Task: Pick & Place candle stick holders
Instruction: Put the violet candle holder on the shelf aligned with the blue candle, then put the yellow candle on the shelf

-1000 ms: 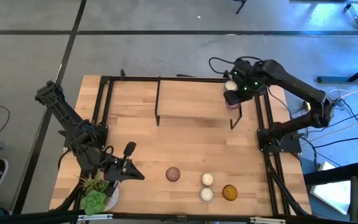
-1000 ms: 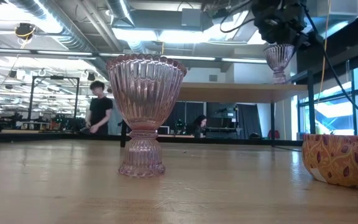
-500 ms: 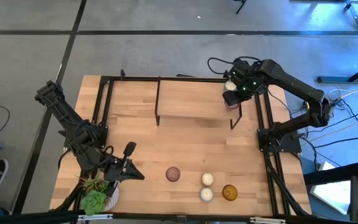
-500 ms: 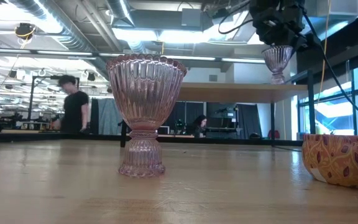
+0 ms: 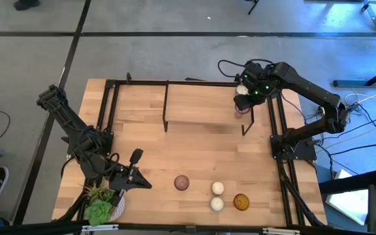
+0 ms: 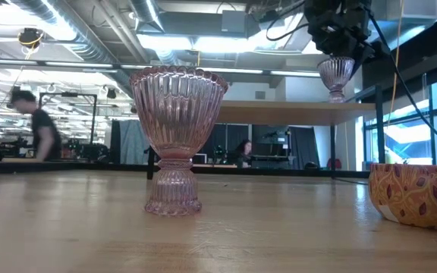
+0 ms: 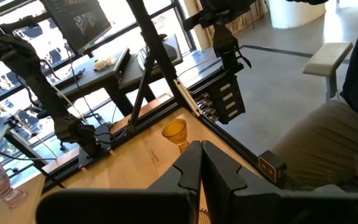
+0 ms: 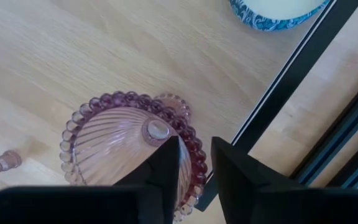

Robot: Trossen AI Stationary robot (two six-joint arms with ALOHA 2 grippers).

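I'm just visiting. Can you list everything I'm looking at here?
Table: one, light wood, black frame around it.
Shelf: one, wood, raised at the table's back.
Pink holders: two; one at the table's front, one at the shelf's right end.
Cream holders: three; two at the front, one blue-patterned on the shelf.
Amber holder: one, front, beside the cream pair.
Plant: one, green, white pot, front left corner.
People: at least two, one in dark clothes, room behind.
Left gripper: shut, near the plant.
Right gripper: over the shelf's pink holder.
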